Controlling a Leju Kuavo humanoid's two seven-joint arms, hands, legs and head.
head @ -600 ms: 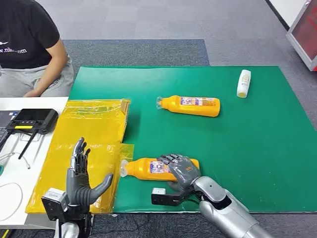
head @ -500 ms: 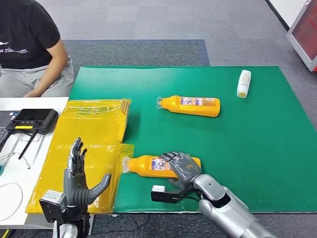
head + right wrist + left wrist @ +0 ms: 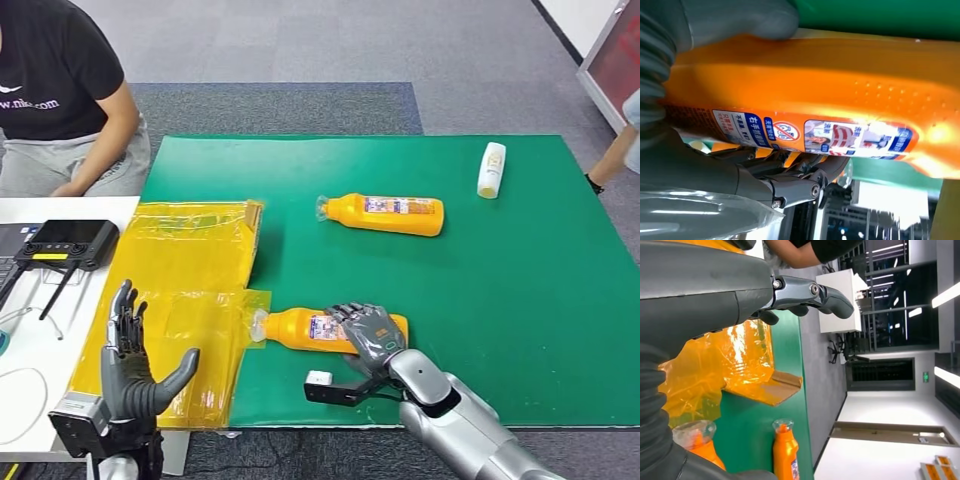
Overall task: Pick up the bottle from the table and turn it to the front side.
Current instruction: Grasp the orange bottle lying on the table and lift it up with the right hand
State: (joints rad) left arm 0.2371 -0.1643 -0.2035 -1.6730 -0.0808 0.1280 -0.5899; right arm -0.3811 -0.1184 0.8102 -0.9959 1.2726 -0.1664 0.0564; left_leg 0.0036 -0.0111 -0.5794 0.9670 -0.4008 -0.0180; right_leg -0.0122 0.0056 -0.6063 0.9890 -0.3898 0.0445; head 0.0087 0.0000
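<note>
Left hand [image 3: 128, 365] raised over yellow bag [image 3: 181, 300], fingers spread, empty. Near bottle [image 3: 328, 330] lies flat on green mat [image 3: 490, 300], cap toward bag. Right hand [image 3: 371, 335] wrapped round its body — grasp step in hand, not yet lifted. Next, by judgement: lift, roll label to front.

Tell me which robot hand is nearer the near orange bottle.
Right. The right robot hand grips the near orange bottle; the left robot hand is raised open over the yellow bag, apart from it.
</note>
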